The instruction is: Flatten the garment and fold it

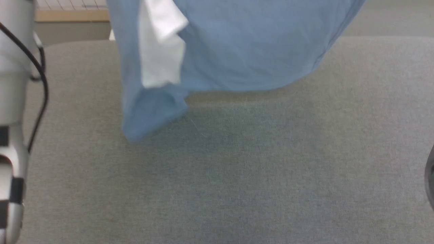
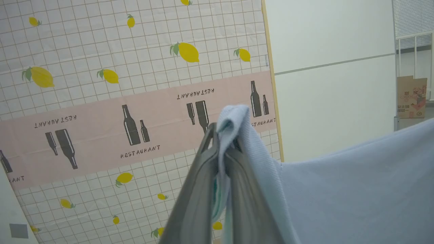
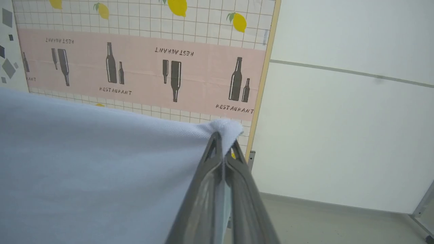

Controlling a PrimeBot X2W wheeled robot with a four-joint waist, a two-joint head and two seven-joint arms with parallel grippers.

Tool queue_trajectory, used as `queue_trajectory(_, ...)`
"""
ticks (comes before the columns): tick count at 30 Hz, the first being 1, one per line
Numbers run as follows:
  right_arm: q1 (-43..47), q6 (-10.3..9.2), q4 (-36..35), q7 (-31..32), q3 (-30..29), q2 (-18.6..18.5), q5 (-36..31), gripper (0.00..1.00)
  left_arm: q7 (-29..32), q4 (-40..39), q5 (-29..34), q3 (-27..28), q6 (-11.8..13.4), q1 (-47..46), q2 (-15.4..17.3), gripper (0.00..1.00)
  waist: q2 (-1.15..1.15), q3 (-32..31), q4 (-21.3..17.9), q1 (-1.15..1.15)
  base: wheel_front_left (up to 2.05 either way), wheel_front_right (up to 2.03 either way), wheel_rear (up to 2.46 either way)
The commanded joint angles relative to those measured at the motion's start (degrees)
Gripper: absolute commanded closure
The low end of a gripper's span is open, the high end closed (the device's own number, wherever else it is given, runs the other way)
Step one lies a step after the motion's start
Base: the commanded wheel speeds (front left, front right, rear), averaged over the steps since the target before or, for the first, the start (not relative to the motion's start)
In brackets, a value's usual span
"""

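Closest to the robot is the grey worktop (image 1: 271, 189). The near part looks flat, with lots of room to lay something down. The pale left forearm (image 1: 13, 101) stands up at the left edge with a black cable (image 1: 39, 67) running down it.

A bit further back, the garment (image 1: 254, 44) hangs in the air above the worktop like a curtain. Both jaws are up above it, so it lies straight down from them. Its top edge runs sideways from one arm to the other, and that is its long way now. The bottom edge curves. It hangs lowest on the robot's left side, where a blue flap droops close to the worktop. It is too blurry to tell if the flap touches. A white cloth piece (image 1: 159, 44) shows against the blue on that side.

The left jaws are clenched on a bunched top corner, with the cloth pinched between the dark fingers (image 2: 200, 189). The blue sheet stretches away toward the other arm. The right jaws are clenched on the other top corner, and the cloth is quite smooth and tight there.

Both arms already hold it, so I think the next move is to bring it down together onto the open worktop.

Far behind is a wall sheet (image 2: 101, 84) with lemons and bottles, then a plain white wall (image 3: 339, 118).
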Motion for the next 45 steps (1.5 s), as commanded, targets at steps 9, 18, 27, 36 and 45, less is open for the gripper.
queue_trajectory(9, -10.4, -0.06, 5.8, -7.3, -0.1, 0.4, -5.2, 1.00, -5.5, 5.2, 4.8, -1.4, 1.8, -12.5, -2.3, 1.00, 0.00, 11.6, -2.3, 0.00, 0.00, 0.00, 0.00)
queue_trajectory(18, -19.5, -0.06, 7.9, -17.4, -1.4, -1.4, -13.3, 1.00, -18.3, 9.3, 9.0, -2.0, 3.7, -22.1, -4.2, 1.00, 0.00, 22.3, -1.1, 0.00, 0.00, 0.00, 0.00)
queue_trajectory(27, -23.1, -0.06, 12.0, -24.3, -0.2, -4.0, -18.6, 1.00, -24.4, 12.0, 8.6, -2.3, 3.0, -22.7, -6.2, 1.00, 0.00, 30.2, 0.7, 0.00, 0.00, 0.00, 0.00)
queue_trajectory(36, -21.8, -0.06, 15.9, -29.0, 2.7, -6.1, -17.5, 1.00, -25.9, 11.8, 6.2, -3.0, -0.4, -17.5, -6.1, 1.00, 0.00, 33.3, 1.8, 0.00, 0.00, 0.00, 0.00)
queue_trajectory(45, -14.6, -0.06, 14.9, -29.6, 10.3, -10.3, -4.4, 1.00, -21.4, 4.5, -1.1, -7.4, -2.2, -6.5, -2.8, 1.00, 0.00, 31.9, 3.9, 0.00, 0.00, 0.00, 0.00)
